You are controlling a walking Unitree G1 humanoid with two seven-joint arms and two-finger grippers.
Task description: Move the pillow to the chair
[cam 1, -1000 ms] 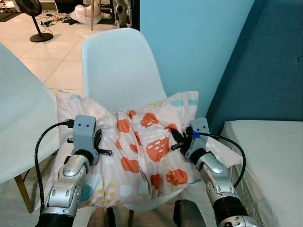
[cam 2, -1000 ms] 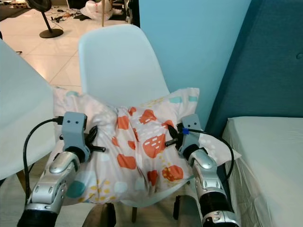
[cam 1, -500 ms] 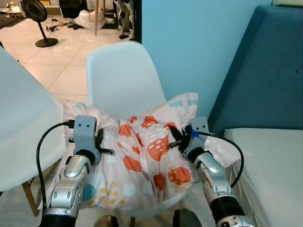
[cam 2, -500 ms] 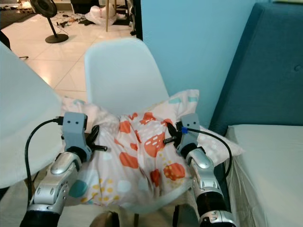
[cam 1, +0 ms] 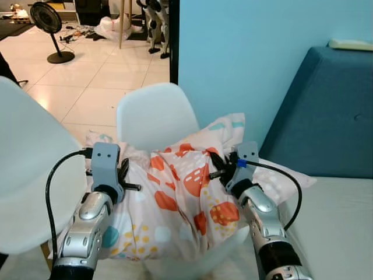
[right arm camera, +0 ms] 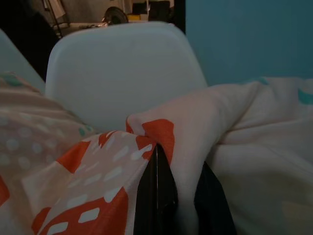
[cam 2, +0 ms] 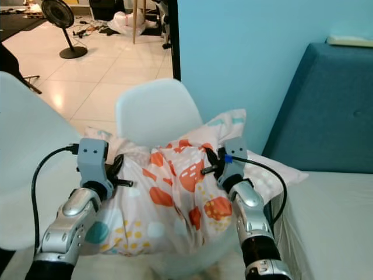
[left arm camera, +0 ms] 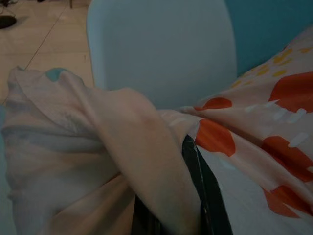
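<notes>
While both grippers pinch folds of the pillow (cam 1: 180, 198), left gripper (cam 1: 120, 175) & right gripper (cam 1: 217, 169) clamped tight, it hangs over the chair (cam 1: 152, 116); next: lower, let go.

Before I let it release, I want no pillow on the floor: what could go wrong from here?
The pillow is wider than the white chair's seat and overhangs both sides, so it may slide off once freed. The left gripper and right gripper each pinch bunched fabric, which might snag on the fingers as they open and drag the pillow along.
</notes>
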